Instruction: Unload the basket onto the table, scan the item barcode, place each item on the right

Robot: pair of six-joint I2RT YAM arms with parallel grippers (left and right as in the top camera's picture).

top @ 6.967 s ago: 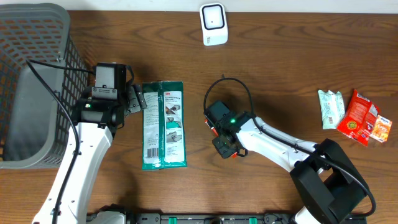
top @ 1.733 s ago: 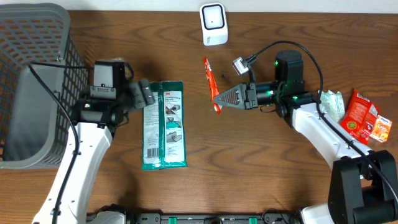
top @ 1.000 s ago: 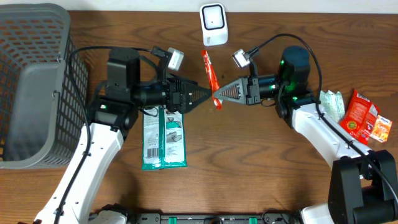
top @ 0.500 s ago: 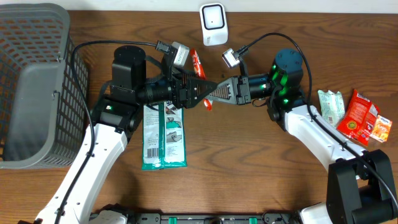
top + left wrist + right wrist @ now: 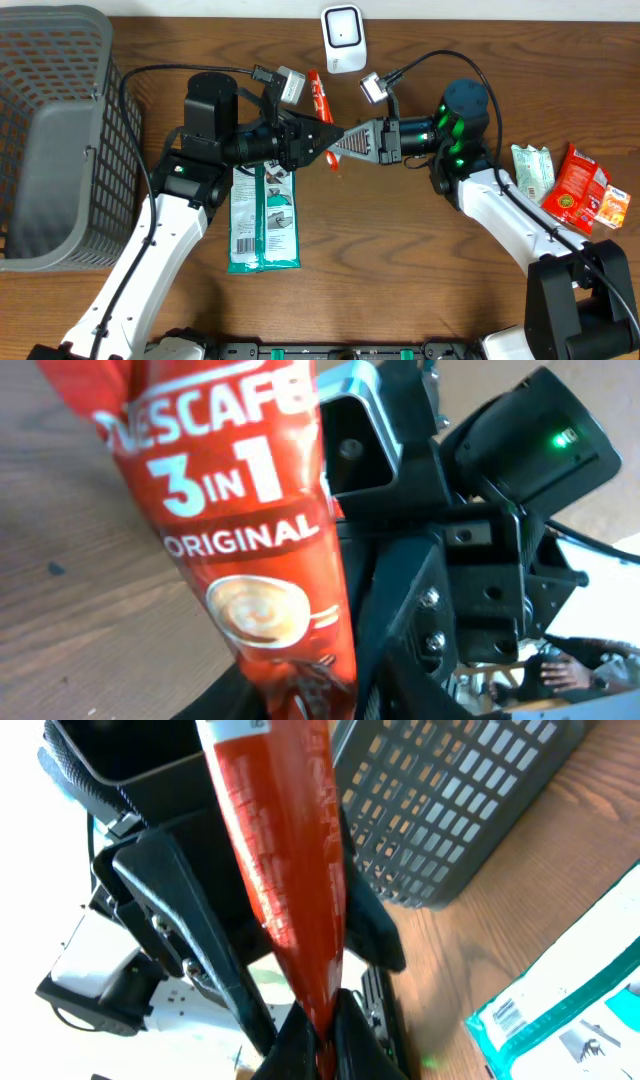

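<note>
Both outstretched level, tips meeting | right fingers (image 5: 352, 1040) pinch sachet (image 5: 318, 95) | left fingers (image 5: 310, 145): cannot tell

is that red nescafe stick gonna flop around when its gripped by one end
Probably fairly stiff: the Nescafe sachet juts out straight from the right gripper, pinched only at one spot partway along. Likely light, since that thin pinch carries it. Its glossy-looking film may be slippery, so it could slide or swivel in a narrow grip.
</note>
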